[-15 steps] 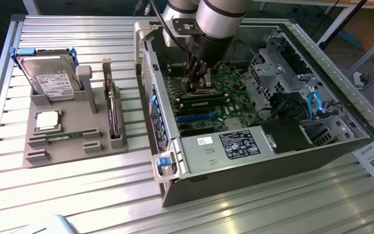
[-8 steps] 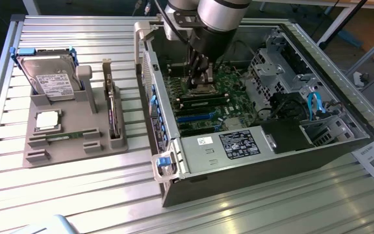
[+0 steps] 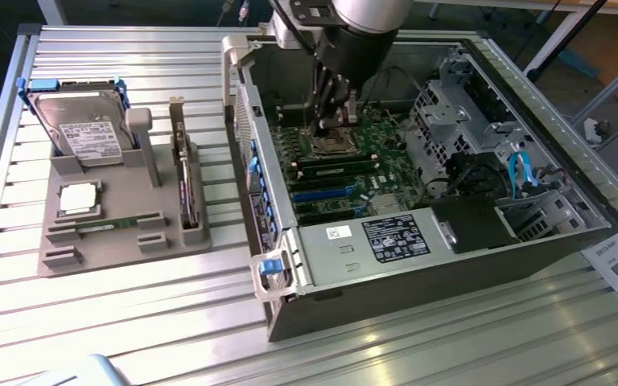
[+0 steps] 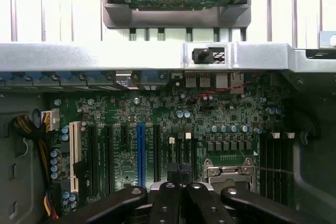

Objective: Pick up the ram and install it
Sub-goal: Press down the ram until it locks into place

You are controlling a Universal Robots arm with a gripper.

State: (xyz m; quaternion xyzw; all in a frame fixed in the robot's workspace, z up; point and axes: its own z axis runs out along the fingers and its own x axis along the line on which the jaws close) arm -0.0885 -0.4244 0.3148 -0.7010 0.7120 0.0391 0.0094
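Overhead, closed pincer [image 3: 334, 121] inside case [image 3: 524, 173], above motherboard [image 4: 210, 114].

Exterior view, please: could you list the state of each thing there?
computer case: open, on its side.
ram: lying in the gray holder, uninstalled.
hard drive: propped upright in holder.
processor chip: flat in holder.
expansion card: on edge in holder.
gripper: shut, inside the case.

Arm inside open computer case, above the motherboard

Gripper [image 3: 336, 121] closed, low over the processor socket [image 3: 334, 143]; ram [image 3: 109, 224] lies in the grey holder tray [image 3: 126, 251] on the exterior view's left, beside the hard drive [image 3: 86, 129] and expansion card [image 3: 186, 181]
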